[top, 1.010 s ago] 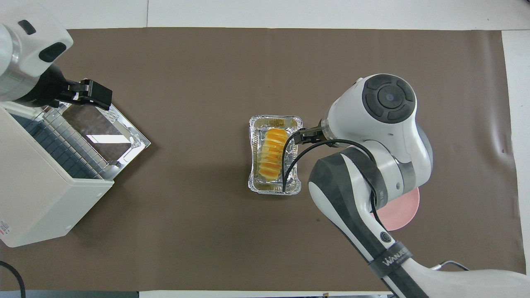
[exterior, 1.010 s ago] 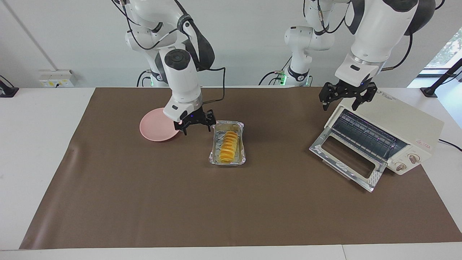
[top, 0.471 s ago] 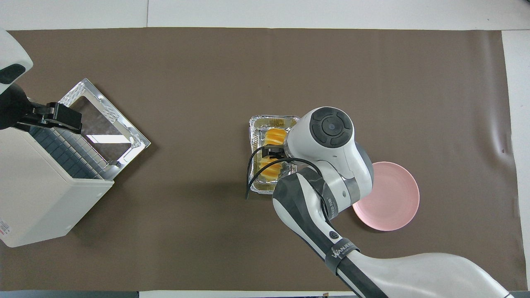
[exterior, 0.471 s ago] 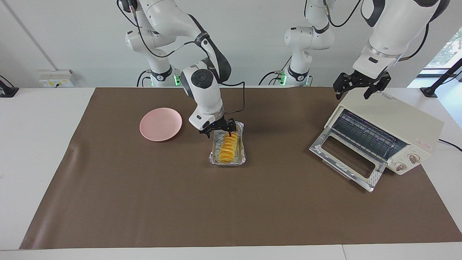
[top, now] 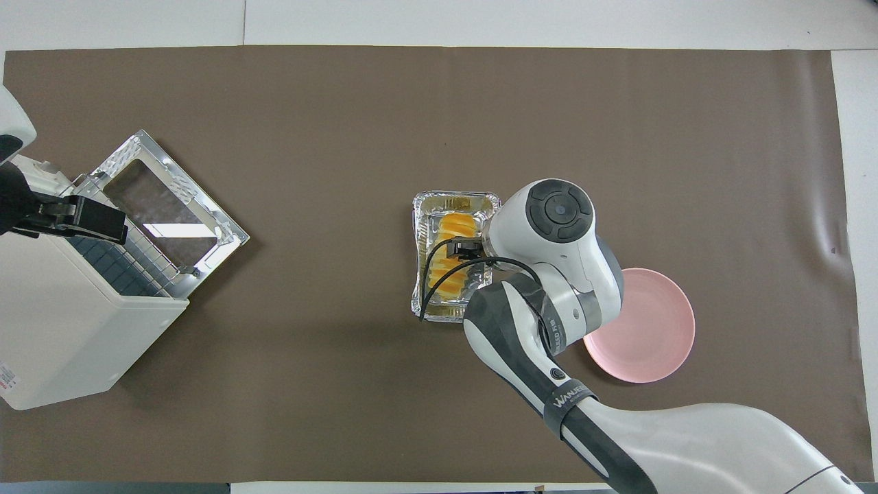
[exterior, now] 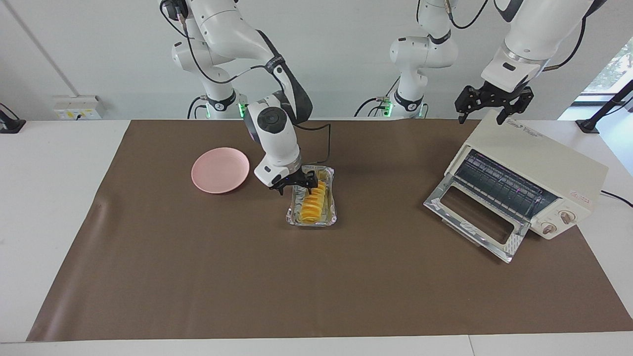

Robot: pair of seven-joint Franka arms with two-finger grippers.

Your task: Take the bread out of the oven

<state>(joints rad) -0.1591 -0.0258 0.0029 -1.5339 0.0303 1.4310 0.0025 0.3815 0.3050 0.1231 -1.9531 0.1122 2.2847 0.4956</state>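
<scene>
Your right pincer (exterior: 295, 185) hangs released over the bread (exterior: 313, 202) in the tray (exterior: 330, 217), at nine o'clock from the oven (exterior: 534, 170). Only facing shows your left pincer (exterior: 489, 105) released.

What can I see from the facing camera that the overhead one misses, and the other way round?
Only the facing view shows the oven's two knobs and both arm bases, and that the right pincer sits low at the tray. Only the overhead view looks straight down on the oven's flat top, though the right arm hides part of the plate. Both show the bread in the tray, the open oven door and the left pincer over the oven.
</scene>
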